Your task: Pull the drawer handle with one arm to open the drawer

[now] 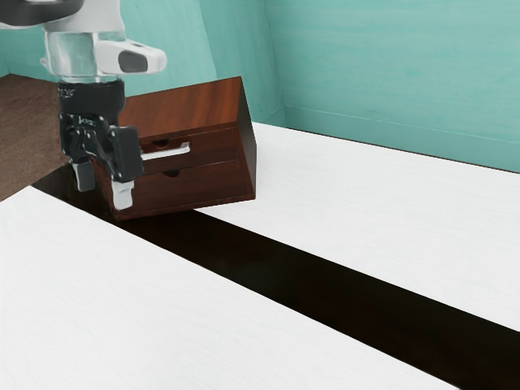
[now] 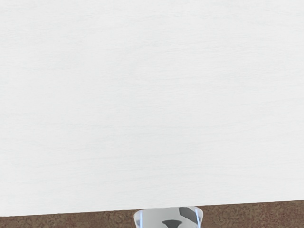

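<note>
A small dark wooden cabinet (image 1: 191,146) stands on the table at the exterior view's left, its front facing the camera. Its upper drawer (image 1: 203,150) carries a silver bar handle (image 1: 166,149), and the drawer front looks flush with the cabinet. A second drawer front (image 1: 187,187) lies below. My gripper (image 1: 102,185) hangs pointing down just left of the handle, in front of the cabinet's left edge. Its fingers (image 1: 122,195) stand apart, open, with nothing between them and not touching the handle.
The white table top (image 1: 349,203) is crossed by a wide dark stripe (image 1: 325,284) running from the cabinet toward the lower right. Teal walls stand behind. In the wrist view, white table top (image 2: 152,104) ends at an edge with brown floor (image 2: 57,222) beyond.
</note>
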### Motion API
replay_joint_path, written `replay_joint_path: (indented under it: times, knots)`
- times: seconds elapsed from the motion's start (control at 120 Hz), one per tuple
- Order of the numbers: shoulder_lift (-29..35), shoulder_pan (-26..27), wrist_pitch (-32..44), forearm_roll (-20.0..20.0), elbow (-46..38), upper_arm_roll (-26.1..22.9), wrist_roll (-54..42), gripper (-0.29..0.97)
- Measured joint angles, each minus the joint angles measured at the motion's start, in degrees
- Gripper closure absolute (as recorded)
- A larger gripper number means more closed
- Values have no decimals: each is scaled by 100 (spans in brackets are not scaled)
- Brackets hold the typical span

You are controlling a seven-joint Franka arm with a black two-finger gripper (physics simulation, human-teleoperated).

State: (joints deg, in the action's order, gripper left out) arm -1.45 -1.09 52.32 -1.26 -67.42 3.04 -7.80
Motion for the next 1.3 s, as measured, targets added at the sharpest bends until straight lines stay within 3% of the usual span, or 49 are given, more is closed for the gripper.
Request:
replay_joint_path:
  times: [0.142, 0.35, 0.592, 0.733, 0.858, 1.058, 1.3]
  knots:
    - [7, -694, 1226, -12, -80, 16, -343, 0]
    - [-191, -1679, 2090, -55, 121, 12, -1435, 0]
    - [-365, -818, 2531, -59, 44, -49, -3141, 0]
    - [-344, -897, 3233, -487, -915, -47, -3949, 0]
    - [-558, -995, 4004, -753, -1106, 61, -4531, 0]
    - [-749, -980, 5175, -871, -1384, 314, -5245, 0]
    - [-1101, -1014, 5949, -896, -1421, 674, -5674, 0]
